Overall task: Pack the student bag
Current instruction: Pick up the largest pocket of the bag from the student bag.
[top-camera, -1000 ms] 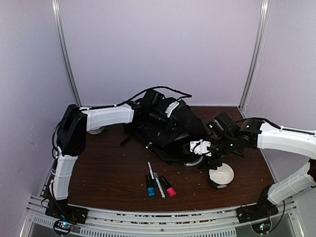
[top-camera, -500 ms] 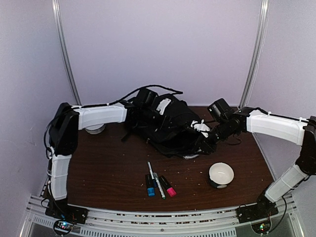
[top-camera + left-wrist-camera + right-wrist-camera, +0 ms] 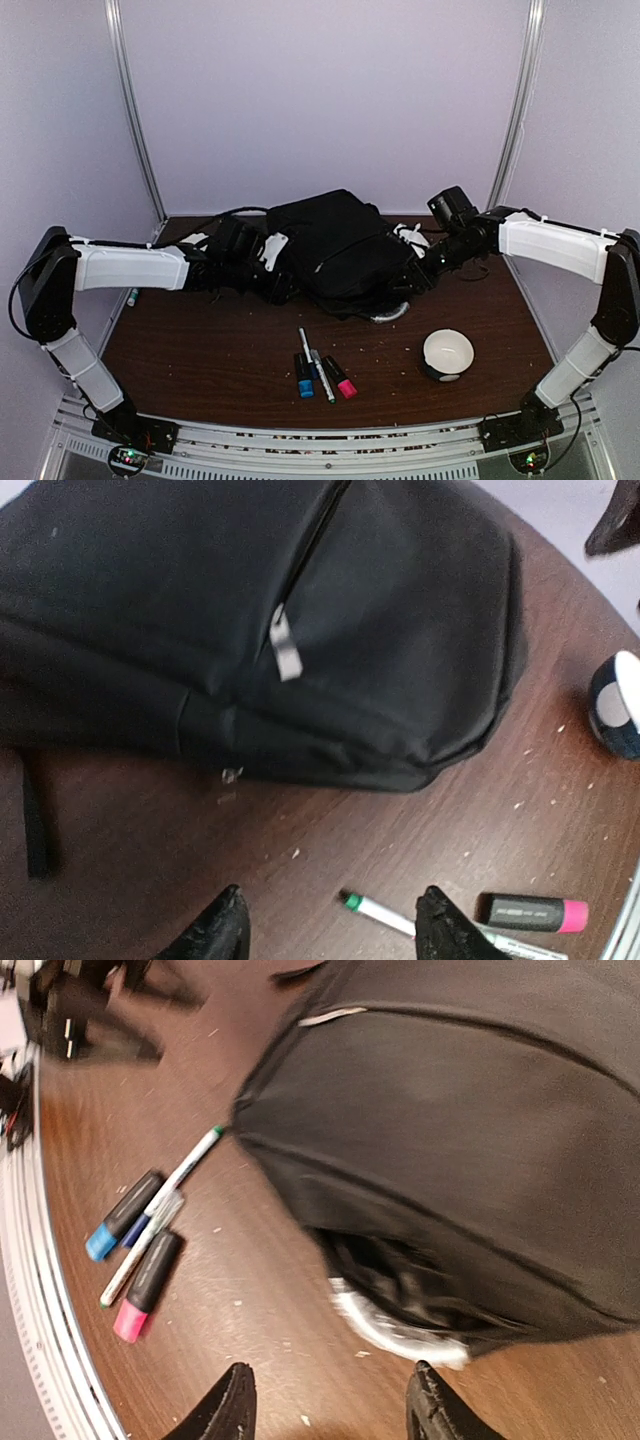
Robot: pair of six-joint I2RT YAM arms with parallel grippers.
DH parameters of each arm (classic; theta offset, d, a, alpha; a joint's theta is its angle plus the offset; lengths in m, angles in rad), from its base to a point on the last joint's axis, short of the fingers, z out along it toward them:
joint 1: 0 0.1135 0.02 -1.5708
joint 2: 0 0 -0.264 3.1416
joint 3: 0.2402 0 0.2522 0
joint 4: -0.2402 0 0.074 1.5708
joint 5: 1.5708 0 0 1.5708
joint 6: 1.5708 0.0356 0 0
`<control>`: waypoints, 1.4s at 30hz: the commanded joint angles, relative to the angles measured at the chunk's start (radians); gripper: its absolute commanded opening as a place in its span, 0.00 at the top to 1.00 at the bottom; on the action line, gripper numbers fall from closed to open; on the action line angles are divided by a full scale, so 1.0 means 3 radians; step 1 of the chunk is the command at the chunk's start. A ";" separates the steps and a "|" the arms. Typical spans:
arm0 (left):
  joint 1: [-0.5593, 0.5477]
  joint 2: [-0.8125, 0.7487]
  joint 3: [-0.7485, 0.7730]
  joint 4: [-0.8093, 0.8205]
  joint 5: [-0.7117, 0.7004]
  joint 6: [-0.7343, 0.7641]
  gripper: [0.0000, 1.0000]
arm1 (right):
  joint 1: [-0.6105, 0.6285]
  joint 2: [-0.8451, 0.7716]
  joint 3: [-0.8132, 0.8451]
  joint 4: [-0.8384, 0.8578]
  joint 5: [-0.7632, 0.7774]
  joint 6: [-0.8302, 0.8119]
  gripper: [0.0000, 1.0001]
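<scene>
Bag: a black backpack (image 3: pixel 335 248) lies on the table (image 3: pixel 200 350), far middle, between the two claws. A zip line runs across its upper face.
Zip pull: a grey tab (image 3: pixel 287 658) lies flat on the fabric.
Handle: a grey-trimmed loop (image 3: pixel 395 1332) sticks out from under the bag's near right edge and rests on the wood.
Left claw: (image 3: pixel 330 910) is wide, its fingers (image 3: pixel 215 935) well apart with nothing between them. It sits low by the bag's left side. Whether it touches the fabric cannot be told.
Right claw: (image 3: pixel 332 1380) is wide, its fingers (image 3: pixel 225 1410) apart with only bare wood between them. It is near the bag's right end, close to the handle.
Blue highlighter: (image 3: pixel 303 380) is near middle, the leftmost of the writing things and clear of the bag.
Pen: it is thin and white with a green cap (image 3: pixel 318 365), just right of the blue highlighter and slanted, cap end toward the bag.
Pink highlighter: (image 3: pixel 341 379) is just right of the pen.
Bowl: it is white inside and dark with dots outside (image 3: pixel 447 353). It stands upright at near right, apart from the bag and the pens.
Table: dark brown wood with pale crumbs (image 3: pixel 540 770) scattered across it.
</scene>
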 commanded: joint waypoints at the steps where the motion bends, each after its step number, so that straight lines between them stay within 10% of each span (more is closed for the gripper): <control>1: 0.0027 -0.0018 -0.0303 0.0452 -0.0259 -0.0075 0.43 | -0.0438 -0.0157 0.0185 0.0007 0.0044 0.0230 0.44; 27: 0.0583 0.1075 -0.0039 0.1476 0.1092 0.0562 0.55 | -0.0759 0.0860 0.0211 0.0088 -0.0290 0.0712 0.34; 42: 0.0586 0.1369 0.0182 0.1552 0.1283 0.0522 0.84 | -0.0809 0.0885 0.0178 0.0098 -0.0381 0.0699 0.34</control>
